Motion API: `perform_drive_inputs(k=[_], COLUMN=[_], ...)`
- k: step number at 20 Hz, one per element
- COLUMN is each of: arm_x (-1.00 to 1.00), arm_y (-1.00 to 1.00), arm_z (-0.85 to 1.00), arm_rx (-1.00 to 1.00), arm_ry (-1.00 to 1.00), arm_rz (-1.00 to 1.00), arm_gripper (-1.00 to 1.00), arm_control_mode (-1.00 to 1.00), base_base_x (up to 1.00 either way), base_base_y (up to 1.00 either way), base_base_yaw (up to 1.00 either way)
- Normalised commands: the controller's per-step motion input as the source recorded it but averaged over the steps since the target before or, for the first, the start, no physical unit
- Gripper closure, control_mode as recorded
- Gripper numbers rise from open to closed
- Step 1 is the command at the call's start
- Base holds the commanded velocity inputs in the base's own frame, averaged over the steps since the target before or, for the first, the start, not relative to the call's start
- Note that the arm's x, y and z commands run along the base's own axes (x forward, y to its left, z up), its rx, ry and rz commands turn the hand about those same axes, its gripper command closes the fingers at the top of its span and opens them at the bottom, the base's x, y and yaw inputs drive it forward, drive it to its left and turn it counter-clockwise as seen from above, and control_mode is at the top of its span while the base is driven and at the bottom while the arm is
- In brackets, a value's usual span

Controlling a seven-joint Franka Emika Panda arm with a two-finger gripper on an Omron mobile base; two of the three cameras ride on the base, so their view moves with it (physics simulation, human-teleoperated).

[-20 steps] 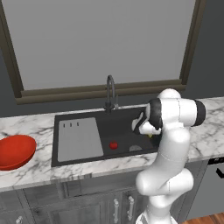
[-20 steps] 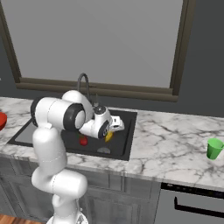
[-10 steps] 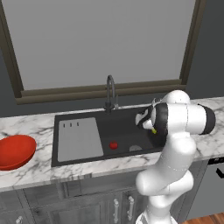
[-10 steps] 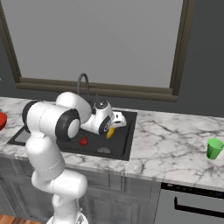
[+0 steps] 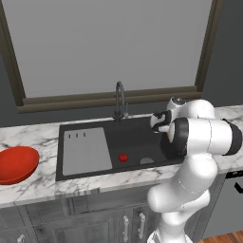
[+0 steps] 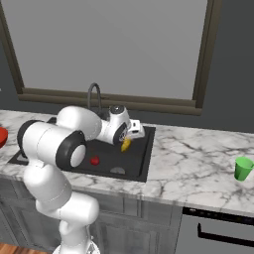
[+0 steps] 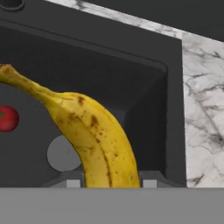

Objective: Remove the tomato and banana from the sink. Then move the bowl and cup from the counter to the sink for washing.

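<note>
My gripper [image 6: 130,135] is shut on the banana [image 6: 126,144], a yellow curved fruit with dark spots, and holds it above the right half of the black sink [image 6: 144,158]. From the hand view the banana [image 7: 96,135] runs up and left from between the fingers, over the drain [image 7: 61,154]. The small red tomato [image 5: 123,157] lies on the basin floor left of the drain; it also appears as the tomato [image 7: 8,118] at the left edge. The red bowl [image 5: 16,163] sits on the white marble counter [image 5: 38,185] far left. The green cup [image 6: 243,168] stands on the counter far right.
A dark curved faucet [image 5: 118,97] rises behind the basin. The grey ribbed drainboard [image 5: 85,151] fills the sink's left part. Bare marble [image 6: 193,163] stretches between the sink's right rim and the cup. A window frame runs along the back wall.
The gripper has carried the banana a little up and to the right over the sink, and the arm's elbow has swung round. Tomato, bowl and cup stay put.
</note>
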Motion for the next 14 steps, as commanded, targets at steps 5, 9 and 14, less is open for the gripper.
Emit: perform_drive_inputs(k=[5,9,14], arm_x=[-0.06,-0.04,-0.11], arm_y=[-0.12,-0.22,-0.23], arm_z=[0.35,0.22,0.22], arm_rx=[0.00,0.00,0.01], arm_ry=[0.04,0.09,0.05], arm_rz=[0.00,0.00,0.00], arm_gripper=[1.00,1.00,1.00], arm_control_mode=[-1.00,-1.00,-1.00], base_base_x=[0.00,0.00,0.00], base_base_y=[0.00,0.00,0.00], base_base_yaw=[0.00,0.00,0.00])
